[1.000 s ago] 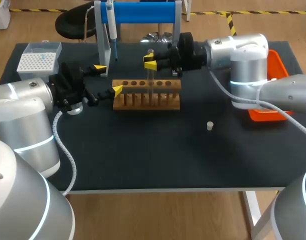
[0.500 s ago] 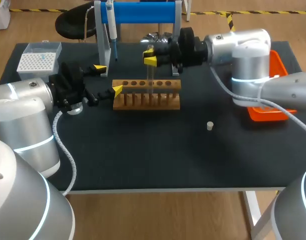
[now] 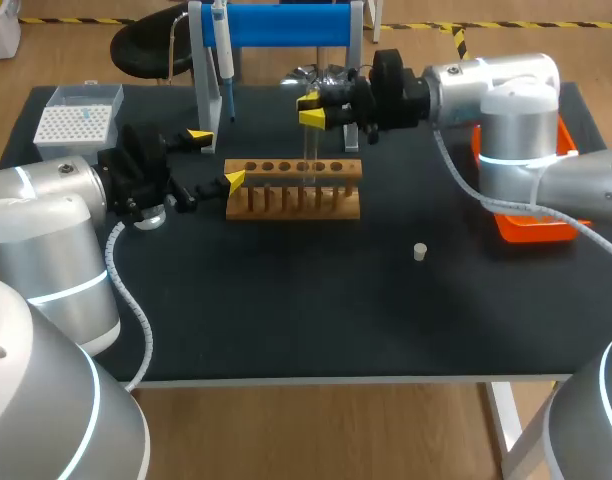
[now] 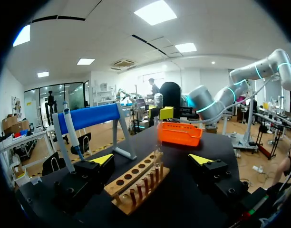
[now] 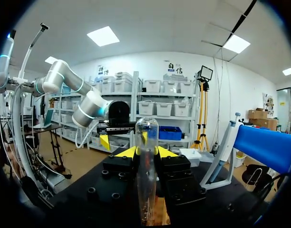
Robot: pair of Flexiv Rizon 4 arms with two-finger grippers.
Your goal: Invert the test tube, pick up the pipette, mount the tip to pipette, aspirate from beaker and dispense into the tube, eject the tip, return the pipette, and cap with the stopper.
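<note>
1. Black tabletop (image 3: 286,320) carries all the apparatus; both our arms stand over its far half.
2. Right gripper (image 3: 310,109): fingers closed from two sides on the test tube (image 5: 147,137), which is upright with its rounded closed end uppermost. We judge this to be the opening step, inverting the tube. The next move calls for the tube to be clear of the rack, then a wrist roll to bring the mouth up, then reseating in a hole.
3. Left gripper (image 3: 216,158): fingers spread wide, holding nothing.
4. Blue stand (image 3: 286,25), beyond both grippers; the pipette (image 3: 222,50) hangs on it, untouched.
5. Wooden rack (image 3: 293,190), directly below the right gripper, its near end below and just ahead of the left gripper's fingers. The other holes look vacant. We cannot tell whether the tube's lower end is clear of its hole.
6. Orange tray (image 3: 531,228), behind the right gripper, under its arm; contents hidden.
7. Tip box (image 3: 78,120), behind the left gripper, showing a white grid, seemingly tips.
8. Tube contents: it appears empty.
9. Stopper (image 3: 420,252), lying loose, well apart from both grippers.
</note>
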